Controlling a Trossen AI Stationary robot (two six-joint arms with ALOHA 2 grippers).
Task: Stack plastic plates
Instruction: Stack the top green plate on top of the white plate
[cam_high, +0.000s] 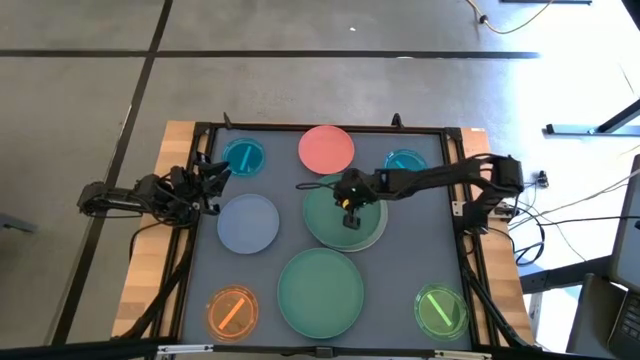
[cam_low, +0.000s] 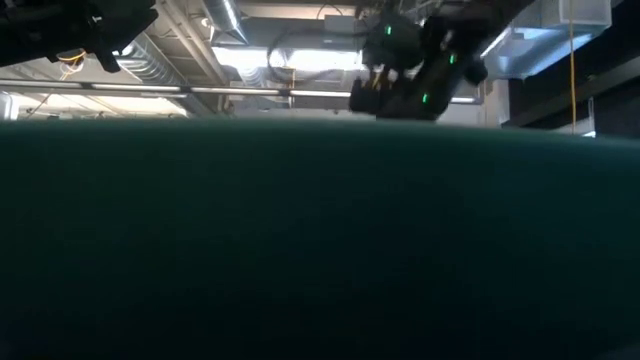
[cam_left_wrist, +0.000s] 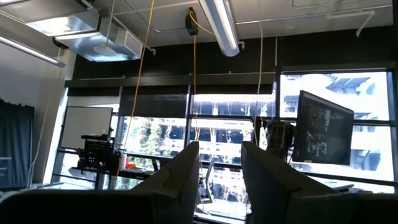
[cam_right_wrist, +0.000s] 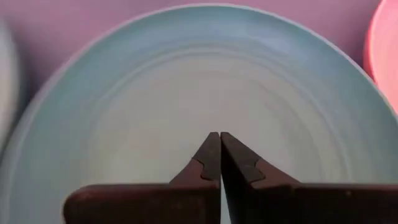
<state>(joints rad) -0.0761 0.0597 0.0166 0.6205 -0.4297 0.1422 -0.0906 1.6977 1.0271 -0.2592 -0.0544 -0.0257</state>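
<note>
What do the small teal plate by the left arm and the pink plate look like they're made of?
Small teal plate: probably translucent plastic, since its tint looks see-through with a pale streak across it. Pink plate: opaque, matte-looking plastic, judging by its even flat colour with no glare. Neither can be confirmed by look alone.
</note>
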